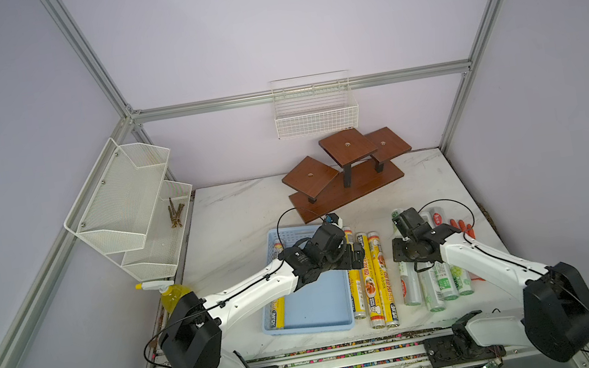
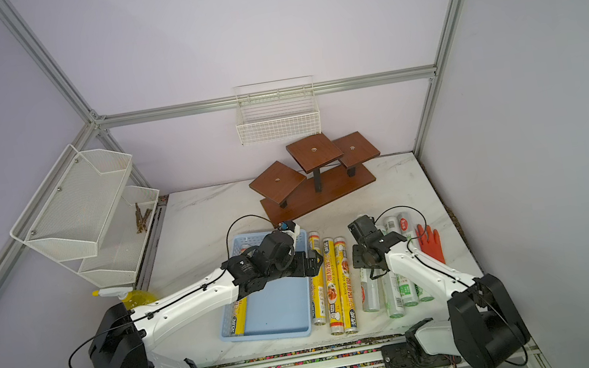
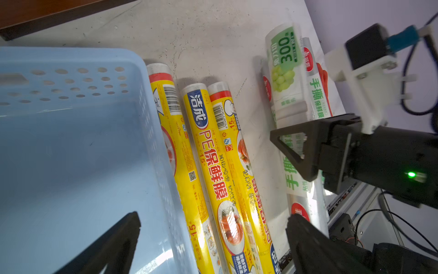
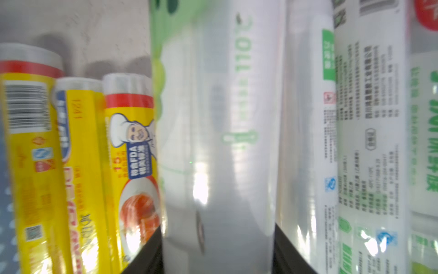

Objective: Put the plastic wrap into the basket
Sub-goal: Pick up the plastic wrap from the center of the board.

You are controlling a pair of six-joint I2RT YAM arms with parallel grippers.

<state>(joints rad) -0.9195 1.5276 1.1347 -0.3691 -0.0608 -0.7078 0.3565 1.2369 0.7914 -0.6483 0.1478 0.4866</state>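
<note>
While one yellow roll [image 1: 278,312] already lies inside the basket [image 1: 317,309], along its 9 o'clock wall, all the other plastic wrap except one whitish roll held up in the right gripper is on the table [image 1: 233,210] in both top views. Three yellow rolls [image 1: 371,285] lie side by side just beside the basket at its 3 o'clock. The whitish rolls [image 1: 435,286], about four, form a second group farther toward 3 o'clock. The left gripper [image 3: 213,215] hangs above the basket's 3 o'clock wall, jaws spread wide and empty. The right gripper [image 4: 218,233] has its jaws pressed against one whitish roll [image 4: 218,118]; that roll is lifted clear. Judged progress: early, one roll of about eight placed.
</note>
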